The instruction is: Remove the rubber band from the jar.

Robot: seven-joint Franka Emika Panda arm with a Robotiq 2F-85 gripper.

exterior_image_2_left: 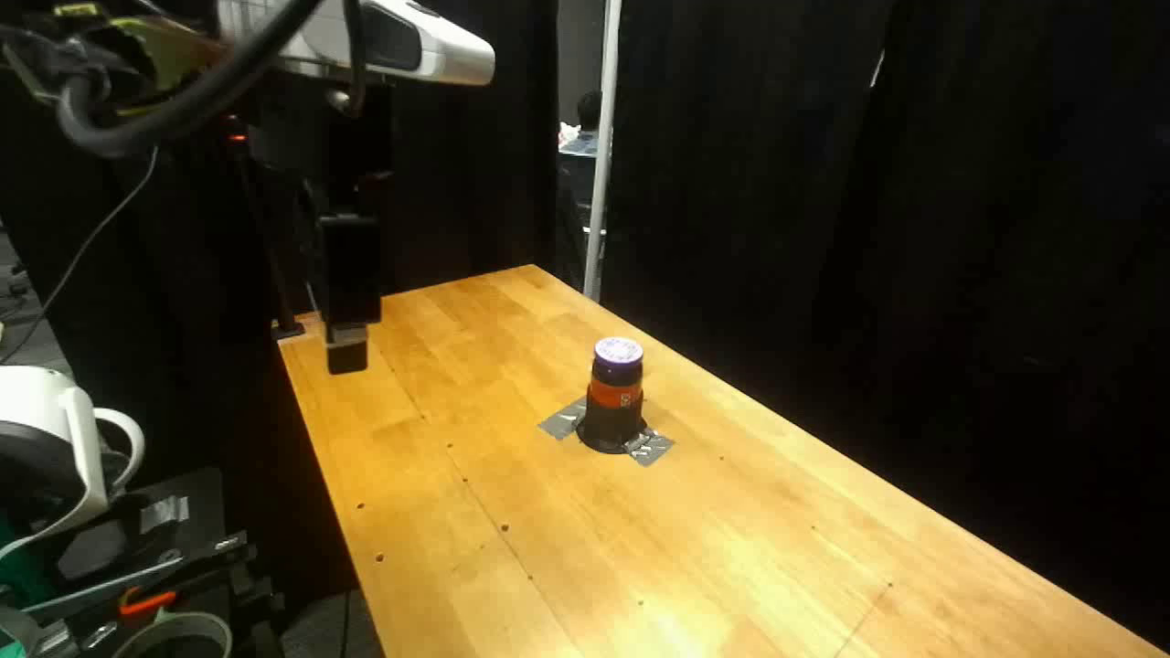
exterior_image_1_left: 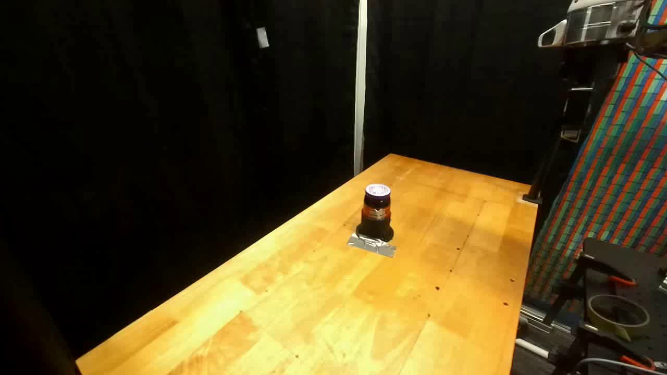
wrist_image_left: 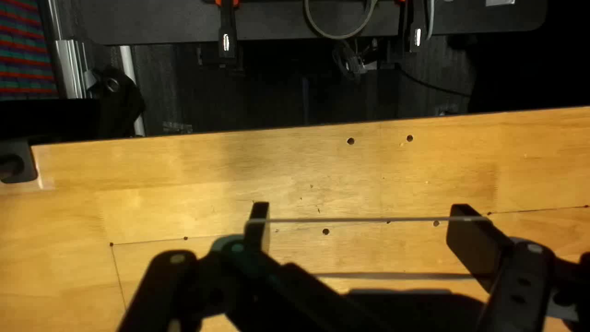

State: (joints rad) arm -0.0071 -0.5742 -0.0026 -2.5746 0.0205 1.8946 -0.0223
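1. Black angular jaws fill the bottom of the wrist view, closest to the lens, and stand wide apart; the fingertip [wrist_image_left: 259, 226] just left of centre carries one end of a loop.
2. Stretched rightward across the lower middle, a thin grey rubber band [wrist_image_left: 359, 220] runs around both fingertips, two straight strands showing between them. It should be light, soft and springy, apt to roll or snap off the tips.
3. Right of centre, the opposite fingertip bears the loop's other end. Holding it from inside, by outward spread, seems right; closing in would probably slacken and drop it.
4. At left in an exterior view, the jaws hang above the edge of the golden wooden desk [exterior_image_2_left: 585, 548].
5. Right of them, near the middle, a dark cylindrical jar with an orange label and whitish lid [exterior_image_2_left: 616, 387] stands upright in a black flanged base [exterior_image_2_left: 611, 429] fixed with silver tape [exterior_image_2_left: 651, 448]. Stiff and perhaps slick, it likely needs no grip: the band is still around the fingertips.
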